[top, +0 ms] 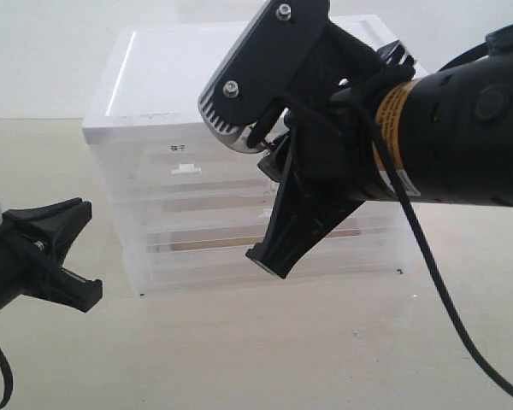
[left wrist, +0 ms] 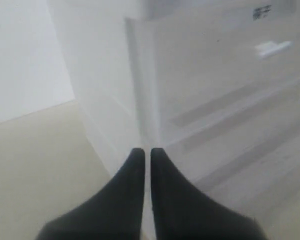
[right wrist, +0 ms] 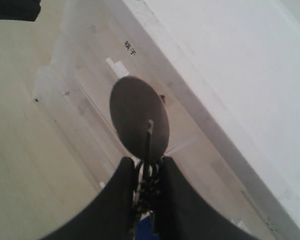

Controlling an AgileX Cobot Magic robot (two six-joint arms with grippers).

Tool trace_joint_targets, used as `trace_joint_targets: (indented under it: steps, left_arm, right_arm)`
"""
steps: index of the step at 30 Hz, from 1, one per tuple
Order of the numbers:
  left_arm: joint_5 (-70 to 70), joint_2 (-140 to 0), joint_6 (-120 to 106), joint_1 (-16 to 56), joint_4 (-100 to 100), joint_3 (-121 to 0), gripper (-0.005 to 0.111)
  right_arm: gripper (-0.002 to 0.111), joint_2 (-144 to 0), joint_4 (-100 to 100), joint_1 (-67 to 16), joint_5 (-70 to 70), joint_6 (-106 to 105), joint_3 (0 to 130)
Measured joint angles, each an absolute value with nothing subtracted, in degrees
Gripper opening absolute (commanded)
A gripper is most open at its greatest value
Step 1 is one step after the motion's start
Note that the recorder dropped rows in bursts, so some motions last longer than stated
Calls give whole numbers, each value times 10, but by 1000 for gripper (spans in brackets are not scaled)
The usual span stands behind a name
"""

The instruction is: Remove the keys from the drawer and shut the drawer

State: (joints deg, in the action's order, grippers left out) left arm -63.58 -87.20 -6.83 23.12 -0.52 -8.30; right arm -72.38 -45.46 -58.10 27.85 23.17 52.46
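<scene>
My right gripper (right wrist: 147, 161) is shut on the keys. The dark grey oval fob (right wrist: 139, 117) sticks out past the fingertips, and the blue tag (right wrist: 145, 231) and metal ring are pinched between the fingers. In the exterior view that gripper (top: 274, 260) hangs in front of the white drawer cabinet (top: 179, 94), and the keys are hidden behind its finger. I cannot tell whether any drawer stands out. My left gripper (left wrist: 147, 151) is shut with nothing in it. It sits low at the left (top: 81, 252), near the cabinet's front corner (left wrist: 135, 100).
The cabinet has several translucent drawer fronts. The top one has a small white handle (top: 185, 168) and a printed label. A beige tabletop (top: 239, 350) spreads in front. The right arm's cable (top: 427, 282) hangs down at the right.
</scene>
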Motion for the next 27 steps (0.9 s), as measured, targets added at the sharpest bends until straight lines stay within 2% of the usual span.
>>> trace_joint_targets:
  steps: [6, 11, 14, 20, 27]
  left_arm:
    - [-602, -881, 37, 240, -406, -135, 4]
    - [-452, -955, 94, 278, -467, -216, 4]
    - [-426, -1000, 55, 296, -422, -236, 4]
    - [-421, -1065, -164, 343, -146, -246, 4]
    - [-453, -1098, -345, 382, 40, -254, 4]
  right_arm:
    - [0, -724, -455, -581, 279, 229, 525]
    - [0, -724, -455, -581, 280, 228, 525]
    - [0, -724, -455, -581, 280, 228, 525]
    - [0, -724, -455, -581, 280, 227, 525]
    - [0, -724, -455, -581, 279, 227, 525]
